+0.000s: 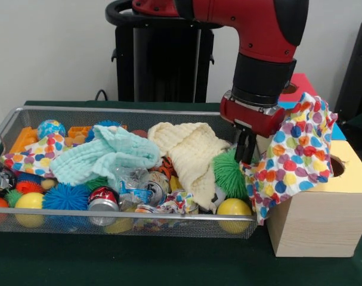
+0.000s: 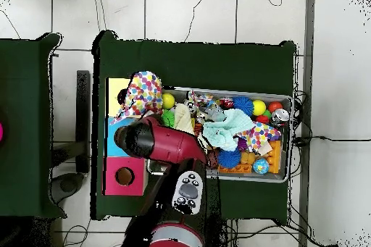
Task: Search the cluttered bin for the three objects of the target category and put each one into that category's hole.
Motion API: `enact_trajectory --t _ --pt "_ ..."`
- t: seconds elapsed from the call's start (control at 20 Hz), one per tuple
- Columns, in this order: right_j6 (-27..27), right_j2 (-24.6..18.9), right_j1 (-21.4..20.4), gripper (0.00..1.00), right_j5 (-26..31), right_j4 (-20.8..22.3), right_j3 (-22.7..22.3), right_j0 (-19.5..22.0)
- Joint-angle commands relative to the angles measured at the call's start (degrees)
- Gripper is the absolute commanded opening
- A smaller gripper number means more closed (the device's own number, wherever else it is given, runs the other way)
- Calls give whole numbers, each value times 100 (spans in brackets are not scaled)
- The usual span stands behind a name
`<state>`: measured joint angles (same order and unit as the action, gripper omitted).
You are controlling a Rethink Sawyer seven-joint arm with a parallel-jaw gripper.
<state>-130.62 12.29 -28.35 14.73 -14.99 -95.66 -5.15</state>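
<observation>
Cloth (image 1: 294, 152) draped over box (image 1: 324, 223), just beside bin (image 1: 109, 221).

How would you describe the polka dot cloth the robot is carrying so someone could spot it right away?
Start at the wire mesh bin and look to its right end, where a pale wooden box stands. The polka dot cloth hangs there from the pincer, draped over the box's near corner. Unlike the matching cloth at the bin's left end, this one is lifted out of the bin.

table (image 1: 139, 262): green cloth | on it: wire bin (image 1: 109, 223), wooden box (image 1: 324, 220)
</observation>
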Motion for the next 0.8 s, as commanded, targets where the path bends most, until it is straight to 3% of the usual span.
enact_trajectory --t 0.05,0.45,0.8 --pt "-395 -517 34 0 -261 331 -488 197" --pt "-486 -416 299 0 -136 334 -184 144" --pt "-440 -481 292 0 -76 332 -165 182"
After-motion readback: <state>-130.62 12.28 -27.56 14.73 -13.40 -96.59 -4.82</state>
